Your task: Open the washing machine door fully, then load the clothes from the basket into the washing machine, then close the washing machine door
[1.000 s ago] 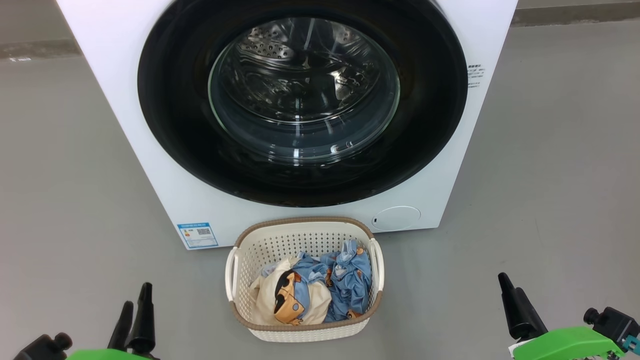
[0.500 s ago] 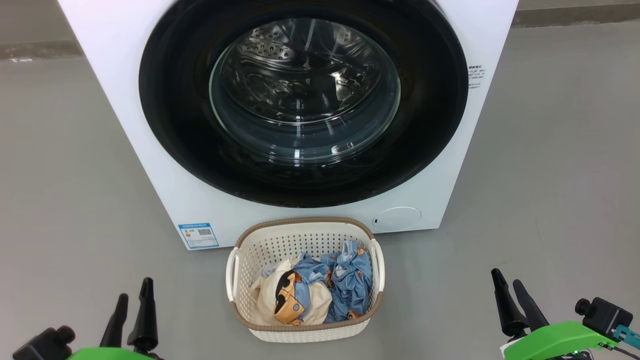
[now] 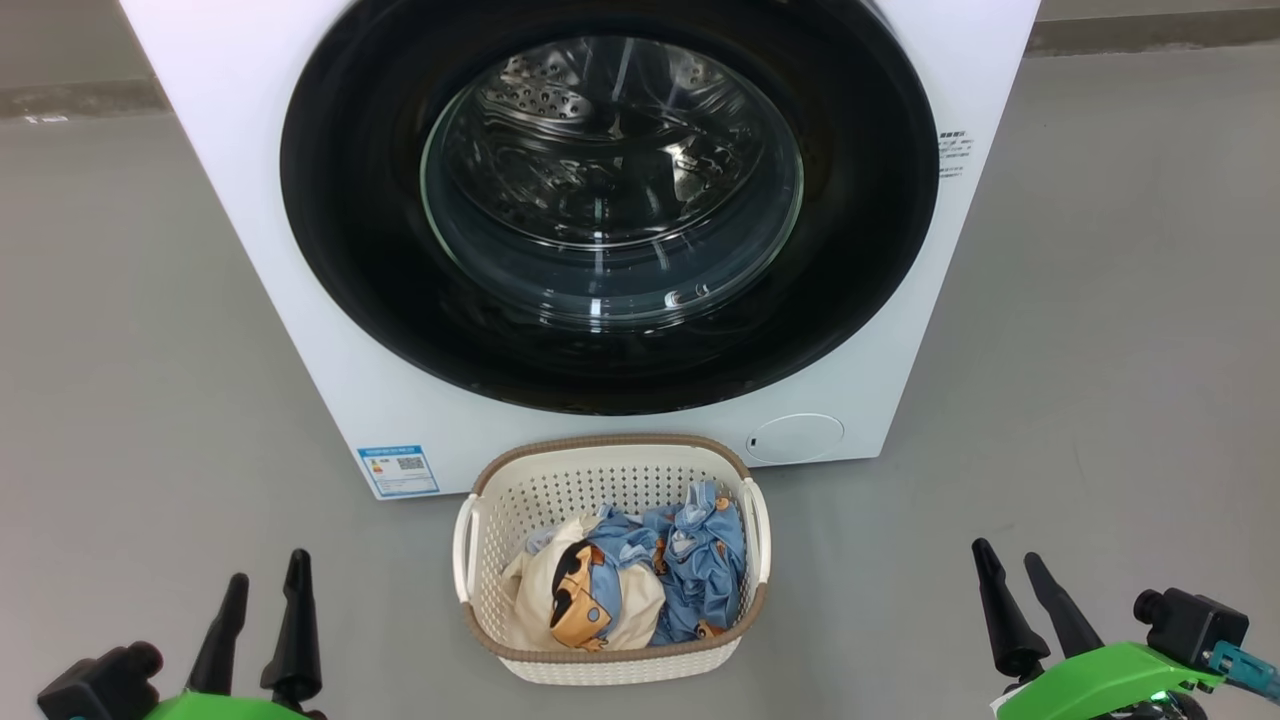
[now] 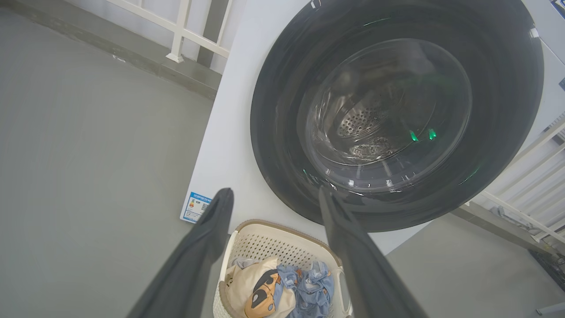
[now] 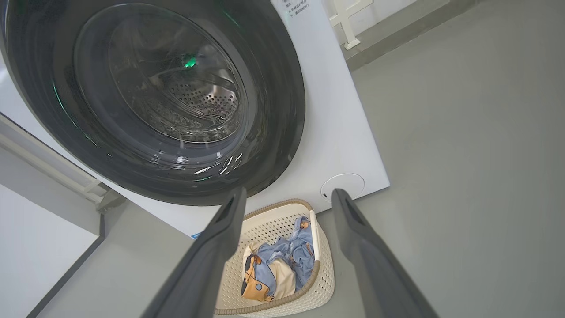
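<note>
The white washing machine (image 3: 240,180) stands ahead, its round black door (image 3: 340,230) shut flat against the front, steel drum visible through the glass porthole (image 3: 610,180). On the floor before it sits the cream basket (image 3: 610,446) holding the clothes (image 3: 640,580): blue bear-print fabric and a cream piece. My left gripper (image 3: 265,575) hovers open at the lower left, my right gripper (image 3: 1008,565) open at the lower right, both apart from the basket and empty. The left wrist view shows the door (image 4: 273,110) and basket (image 4: 282,229); the right wrist view shows the door (image 5: 282,88) and clothes (image 5: 282,260).
Grey floor (image 3: 130,350) lies open on both sides of the machine. A blue label (image 3: 398,470) and a round white cap (image 3: 795,437) mark the machine's lower front. A white railing (image 4: 176,31) and a raised kerb run behind the machine.
Both grippers have shifted slightly: the right one drifted left and turned so both fingers show, the left one's fingers have spread a little apart in view. Door, basket and clothes stay put.
</note>
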Controlling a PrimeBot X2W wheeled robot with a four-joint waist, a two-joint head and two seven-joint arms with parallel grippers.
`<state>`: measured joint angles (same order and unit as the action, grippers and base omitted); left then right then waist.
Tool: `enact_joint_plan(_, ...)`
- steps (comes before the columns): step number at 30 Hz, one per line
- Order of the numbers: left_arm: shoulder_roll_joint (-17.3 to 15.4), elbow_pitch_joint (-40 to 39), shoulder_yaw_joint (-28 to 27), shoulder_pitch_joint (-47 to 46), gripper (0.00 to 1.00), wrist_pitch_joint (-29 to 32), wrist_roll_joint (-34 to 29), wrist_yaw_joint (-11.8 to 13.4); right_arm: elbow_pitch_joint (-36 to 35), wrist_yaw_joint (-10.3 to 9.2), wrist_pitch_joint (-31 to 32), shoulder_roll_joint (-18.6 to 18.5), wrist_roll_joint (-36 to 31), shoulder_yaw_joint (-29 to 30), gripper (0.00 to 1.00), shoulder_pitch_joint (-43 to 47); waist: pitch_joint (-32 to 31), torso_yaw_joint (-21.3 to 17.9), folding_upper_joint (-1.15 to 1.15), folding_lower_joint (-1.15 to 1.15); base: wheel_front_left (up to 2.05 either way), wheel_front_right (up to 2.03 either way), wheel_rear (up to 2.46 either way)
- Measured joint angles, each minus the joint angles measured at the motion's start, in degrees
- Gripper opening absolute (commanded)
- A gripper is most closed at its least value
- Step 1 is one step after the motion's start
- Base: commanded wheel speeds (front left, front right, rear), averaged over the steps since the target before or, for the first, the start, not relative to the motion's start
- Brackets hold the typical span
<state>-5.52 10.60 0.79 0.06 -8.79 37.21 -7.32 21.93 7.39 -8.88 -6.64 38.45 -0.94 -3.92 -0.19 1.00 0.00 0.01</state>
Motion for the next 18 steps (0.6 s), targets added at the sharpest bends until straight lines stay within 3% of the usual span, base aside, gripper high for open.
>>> enact_joint_plan(18,-1.12,-0.75,0.78,0.71,1.0,-3.14,-10.7,-0.01,0.04,0.0,-2.87,-1.3,-10.66,0.18,1.0,-0.16,-0.06,-0.27,0.0,0.0,0.0,0.0,0.0)
